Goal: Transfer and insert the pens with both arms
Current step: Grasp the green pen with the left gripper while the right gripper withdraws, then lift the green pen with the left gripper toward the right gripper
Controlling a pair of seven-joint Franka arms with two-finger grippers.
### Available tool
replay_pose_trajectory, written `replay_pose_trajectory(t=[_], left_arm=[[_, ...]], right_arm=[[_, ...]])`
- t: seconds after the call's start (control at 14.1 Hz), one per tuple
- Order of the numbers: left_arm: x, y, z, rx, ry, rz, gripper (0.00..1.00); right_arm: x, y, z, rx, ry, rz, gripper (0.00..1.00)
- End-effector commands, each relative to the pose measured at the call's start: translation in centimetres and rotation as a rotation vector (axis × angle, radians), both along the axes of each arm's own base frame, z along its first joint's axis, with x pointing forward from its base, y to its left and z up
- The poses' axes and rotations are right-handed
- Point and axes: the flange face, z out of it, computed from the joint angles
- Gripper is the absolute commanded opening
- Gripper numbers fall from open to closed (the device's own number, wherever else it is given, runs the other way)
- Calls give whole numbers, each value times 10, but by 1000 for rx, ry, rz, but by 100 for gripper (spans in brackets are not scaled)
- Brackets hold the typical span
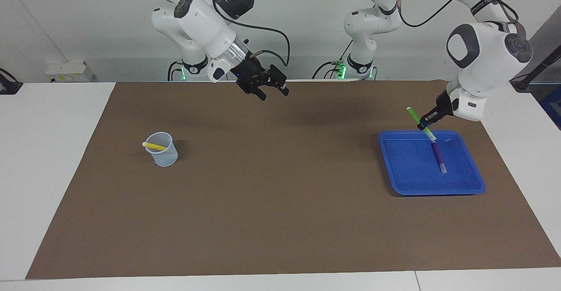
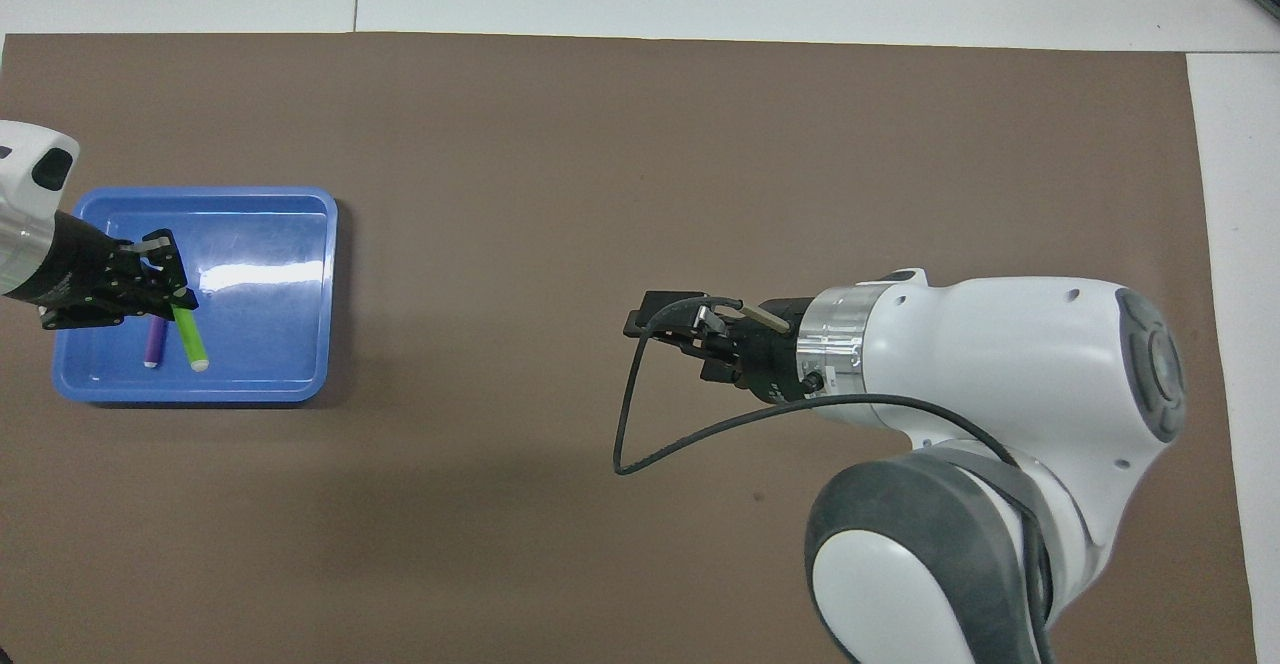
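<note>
The left gripper (image 1: 426, 122) is clamped on the green pen (image 1: 420, 123) and holds it tilted in the air over the blue tray (image 1: 460, 188). The purple pen (image 1: 438, 156) lies flat in the tray. The tray sits on the brown mat (image 1: 280, 221) at the left arm's end of the table.

The right gripper (image 1: 268, 90) hangs with its fingers spread and nothing between them, over the mat well away from the tray, toward the right arm's end. The clear cup (image 1: 162, 150) stands on the mat at that end; the yellow pen (image 1: 154, 145) leans in it, its pale end apparently poking over the rim.
</note>
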Motion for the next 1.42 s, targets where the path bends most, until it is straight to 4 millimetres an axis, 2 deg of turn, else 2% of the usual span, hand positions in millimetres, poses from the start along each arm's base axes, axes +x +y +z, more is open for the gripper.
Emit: replay_pose_trajectory(t=[0.0,0.07,0.21,0.35,0.64,0.78,0.92,1.21,1.35], left_arm=[[-16,-13,31,-56,3,148,0],[-20,-16,41,-82,6,210,0],[-28,-24,55,-140,17,338,0],[-35,-41,67,-170,35,446,0],[-47,-68,87,-237,80,630,0],[-57,-75,97,-270,99,700,0],[-70,-91,104,-294,123,740,0],[-94,-112,103,-310,161,846,0],[-108,-124,102,-339,192,891,0]], right_arm=[[1,-2,-2,27,8,-37,100],[1,-2,-1,29,6,-38,100],[-4,11,1,46,-3,-43,100],[-8,19,3,59,12,-83,100],[-27,61,10,114,17,-177,100],[-39,82,12,138,22,-204,100],[-47,97,13,155,-3,-199,100],[-69,132,23,269,-32,-238,100],[-76,158,38,321,-31,-218,100]])
